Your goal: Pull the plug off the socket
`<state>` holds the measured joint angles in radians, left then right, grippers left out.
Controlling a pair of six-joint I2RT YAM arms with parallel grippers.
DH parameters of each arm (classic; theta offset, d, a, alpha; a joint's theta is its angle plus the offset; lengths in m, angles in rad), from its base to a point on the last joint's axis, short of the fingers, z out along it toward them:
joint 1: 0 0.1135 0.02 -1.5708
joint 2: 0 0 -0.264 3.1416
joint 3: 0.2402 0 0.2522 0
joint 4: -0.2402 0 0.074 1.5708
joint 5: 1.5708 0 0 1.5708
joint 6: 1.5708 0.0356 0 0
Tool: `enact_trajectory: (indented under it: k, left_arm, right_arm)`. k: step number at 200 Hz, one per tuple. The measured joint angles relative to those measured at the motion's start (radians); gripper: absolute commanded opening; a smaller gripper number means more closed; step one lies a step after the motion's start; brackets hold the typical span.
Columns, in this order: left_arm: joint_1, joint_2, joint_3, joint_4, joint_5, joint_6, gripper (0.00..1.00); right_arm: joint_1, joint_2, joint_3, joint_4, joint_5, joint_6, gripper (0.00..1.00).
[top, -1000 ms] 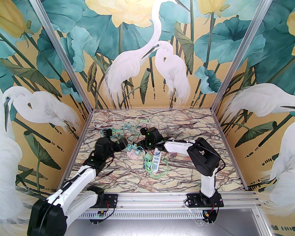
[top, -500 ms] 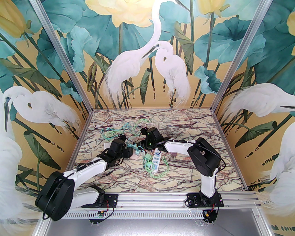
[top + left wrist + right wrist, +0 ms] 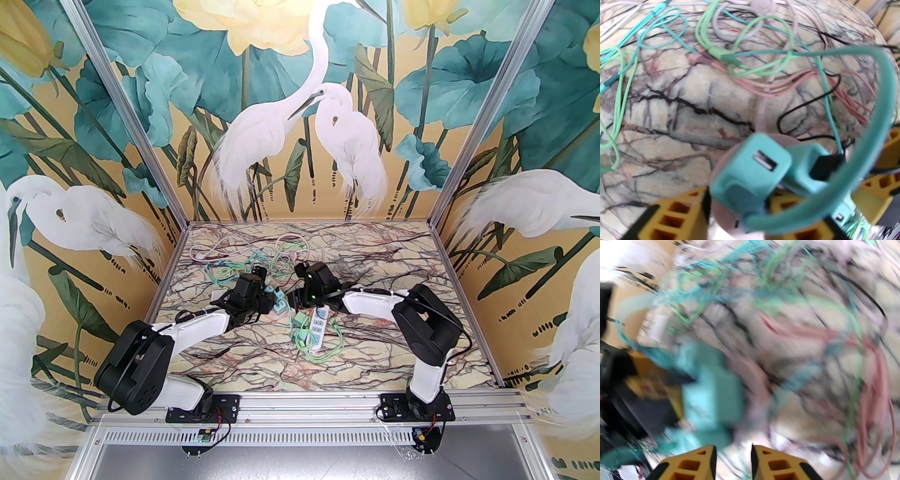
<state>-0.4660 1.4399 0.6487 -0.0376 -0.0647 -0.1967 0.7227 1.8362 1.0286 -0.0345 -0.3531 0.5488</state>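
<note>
Desk: marble-patterned desk [image 3: 398, 262], with a tangle of teal, green and pink cables [image 3: 712, 50] at its far middle.
Socket: round pink plastic socket [image 3: 721, 215], mid-desk, under the fingers of the left tool [image 3: 738, 206].
In the socket: teal cube-shaped plug [image 3: 752, 173] with a USB slot on top, seated; a second teal adaptor touches it.
Left tool: yellow fingers on either side of the teal plug, above the pink socket.
Right tool [image 3: 733, 451]: just right of the plug, gap narrow; the wrist view is blurred, so whether it grips anything cannot be told.
Strip: long white power strip [image 3: 318, 330], nearby to the right, carrying pale green adaptors.
</note>
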Motion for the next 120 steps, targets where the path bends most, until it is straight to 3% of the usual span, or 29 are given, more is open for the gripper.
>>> enact_trajectory:
  k: [47, 120]
  left_arm:
    - [-0.032, 0.0, 0.0, -0.015, -0.031, -0.055, 0.28]
    - [-0.099, -0.045, -0.061, -0.013, -0.049, -0.314, 0.31]
  right_arm:
    - [-0.027, -0.024, -0.031, -0.038, 0.014, 0.0, 0.34]
    - [-0.042, -0.096, -0.072, -0.033, 0.018, 0.0, 0.35]
